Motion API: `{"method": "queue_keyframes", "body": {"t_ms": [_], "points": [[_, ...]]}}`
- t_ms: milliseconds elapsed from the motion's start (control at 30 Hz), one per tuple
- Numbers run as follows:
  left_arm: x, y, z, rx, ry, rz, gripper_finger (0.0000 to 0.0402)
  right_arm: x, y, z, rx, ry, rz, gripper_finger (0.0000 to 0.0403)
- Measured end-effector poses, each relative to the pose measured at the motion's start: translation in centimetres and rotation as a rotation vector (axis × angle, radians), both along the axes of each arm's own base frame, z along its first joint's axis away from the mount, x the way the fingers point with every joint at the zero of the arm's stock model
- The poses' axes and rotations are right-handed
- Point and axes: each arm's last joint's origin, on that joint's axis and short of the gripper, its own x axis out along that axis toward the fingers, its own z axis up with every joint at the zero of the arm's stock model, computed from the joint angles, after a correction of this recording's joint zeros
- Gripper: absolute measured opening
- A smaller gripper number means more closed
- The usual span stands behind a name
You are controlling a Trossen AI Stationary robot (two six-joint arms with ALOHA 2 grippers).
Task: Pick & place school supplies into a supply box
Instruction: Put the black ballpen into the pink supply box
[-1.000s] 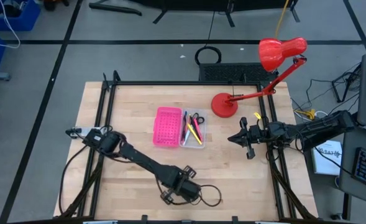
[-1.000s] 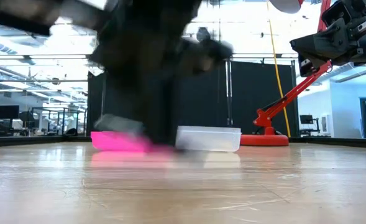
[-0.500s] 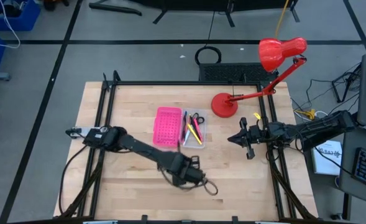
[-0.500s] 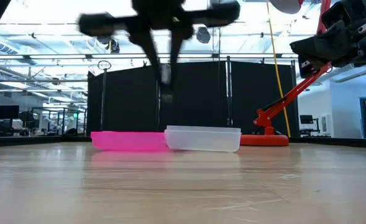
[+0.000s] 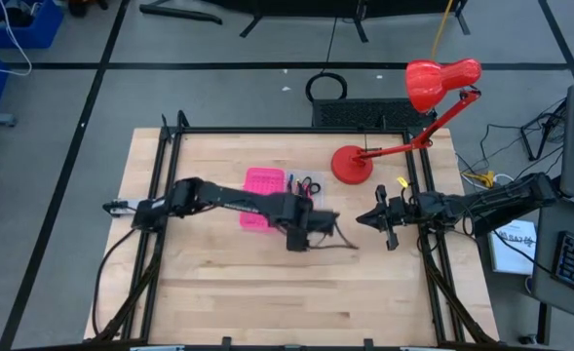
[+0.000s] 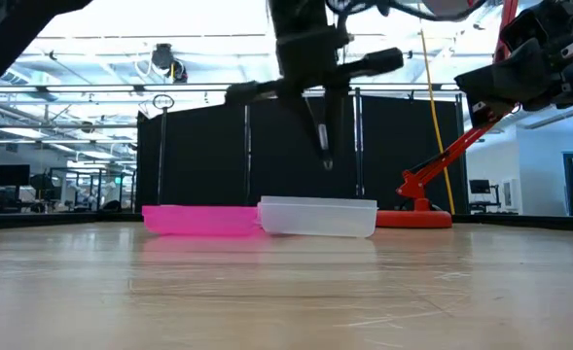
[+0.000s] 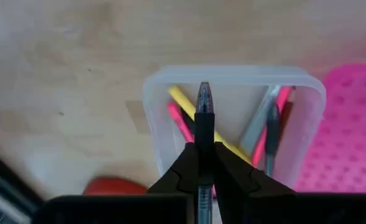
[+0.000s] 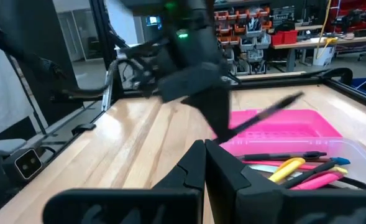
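My left gripper [image 5: 304, 232] hangs over the near end of the translucent supply box [image 7: 232, 73], shut on a dark pen [image 6: 320, 131]. The box rests flat on the table, side by side with a pink perforated tray [image 5: 260, 195]. Inside it lie yellow [image 7: 186, 107], pink-red [image 7: 178, 121] and grey [image 7: 257, 124] pens, and the black-handled scissors [image 5: 309, 185] lie at its far end. My right gripper [image 5: 379, 219] waits in the air by the table's right edge, shut and empty. My left gripper pinches the dark pen between its two fingers, which come from above and point down. The pen lies across the fingers at a shallow slant. It is lifted clear above the supply box [image 6: 317, 216].
A red desk lamp stands with its base [image 5: 353, 164] near the table's far right corner, its arm slanting up to the head [image 5: 442, 83]. A dark frame runs along the table edges. Bare wood lies across the near half of the table.
My left gripper has risen from low over the near middle of the table and swung toward the far edge, ending over the supply box. The dark pen has come with it, lifted clear of the table.
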Motion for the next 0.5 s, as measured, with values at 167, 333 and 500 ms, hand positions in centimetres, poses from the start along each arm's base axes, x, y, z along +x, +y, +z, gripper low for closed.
{"method": "queue_keyframes", "body": {"t_ms": [167,333,500], "points": [[0.6,4.3,0.0,-0.143,-0.01,0.014,0.0029,0.0,0.0,0.0,-0.029,-0.003,0.001,0.0],[0.5,7.8,0.0,-0.214,-0.014,0.035,0.0029,0.0,0.0,0.3,-0.092,-0.043,0.002,0.0],[0.0,9.9,-0.4,-0.329,0.008,0.065,0.0024,0.0,0.0,0.6,-0.085,-0.07,0.002,0.0]]}}
